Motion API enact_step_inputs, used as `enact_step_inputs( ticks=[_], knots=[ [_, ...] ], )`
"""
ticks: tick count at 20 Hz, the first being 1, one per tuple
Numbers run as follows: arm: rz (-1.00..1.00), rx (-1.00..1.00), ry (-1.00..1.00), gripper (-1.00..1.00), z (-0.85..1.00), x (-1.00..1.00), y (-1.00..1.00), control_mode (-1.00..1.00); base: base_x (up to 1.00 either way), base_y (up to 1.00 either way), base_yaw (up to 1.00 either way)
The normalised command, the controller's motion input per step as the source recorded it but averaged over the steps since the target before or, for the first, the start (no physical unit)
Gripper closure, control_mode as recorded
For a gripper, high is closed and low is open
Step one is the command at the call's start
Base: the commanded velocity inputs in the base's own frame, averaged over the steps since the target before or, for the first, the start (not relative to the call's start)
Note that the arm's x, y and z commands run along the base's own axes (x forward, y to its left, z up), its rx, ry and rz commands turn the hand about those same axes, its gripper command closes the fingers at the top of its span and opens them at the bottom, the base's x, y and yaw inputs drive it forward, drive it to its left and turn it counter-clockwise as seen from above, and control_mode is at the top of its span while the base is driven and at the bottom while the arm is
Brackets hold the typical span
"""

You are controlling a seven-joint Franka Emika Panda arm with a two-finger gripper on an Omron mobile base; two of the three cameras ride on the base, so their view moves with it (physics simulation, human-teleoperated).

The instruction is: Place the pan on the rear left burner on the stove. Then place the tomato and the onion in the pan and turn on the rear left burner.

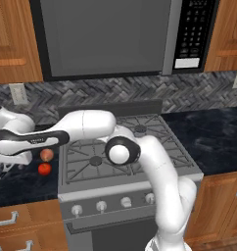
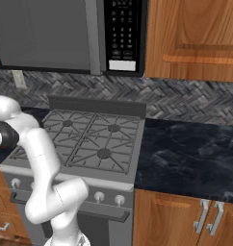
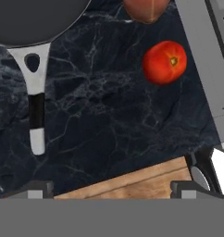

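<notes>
While the white arm reaches far to its left over the dark marbled counter (image 3: 109, 120), the hand view looks straight down on that counter beside the stove (image 1: 125, 147). The pan (image 3: 35, 18) lies on the counter at the top left of that view, its handle running down toward the camera and ending in a silvery tip. The tomato (image 3: 164, 62) sits on the counter well apart from the pan, near the grey edge of the stove, and the onion (image 3: 146, 10) lies just beyond it at the top edge of the view. From the left base view, the onion (image 1: 47, 155) and the tomato (image 1: 44, 169) rest close together just left of the stove. The gripper (image 3: 111, 187) hangs above the counter's wooden front edge, its two fingertips spread wide at the bottom corners with nothing between them. The rear left burner (image 1: 86, 139) stands bare under its grate, partly hidden by the arm.
</notes>
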Motion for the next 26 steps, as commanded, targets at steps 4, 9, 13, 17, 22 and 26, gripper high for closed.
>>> enact_step_inputs(
  ticks=[4, 9, 13, 17, 22, 26],
  knots=[
    [0.0, 0.0, 0.0, -1.0, -0.24, 0.15, 0.12, -1.0, 0.0, 0.0, 0.0],
    [0.0, 0.0, 0.0, -1.0, -0.25, 0.15, 0.07, -1.0, 0.0, 0.0, 0.0],
    [0.0, 0.0, 0.0, -1.0, -0.23, 0.19, 0.11, -1.0, 0.0, 0.0, 0.0],
    [0.0, 0.0, 0.0, -1.0, -0.19, 0.27, 0.15, -1.0, 0.0, 0.0, 0.0],
    [0.0, 0.0, 0.01, -1.0, -0.13, 0.28, 0.19, -1.0, 0.0, 0.0, 0.0],
    [0.0, 0.0, 0.03, -1.0, -0.09, 0.2, 0.19, -1.0, 0.0, 0.0, 0.0]
  ],
)
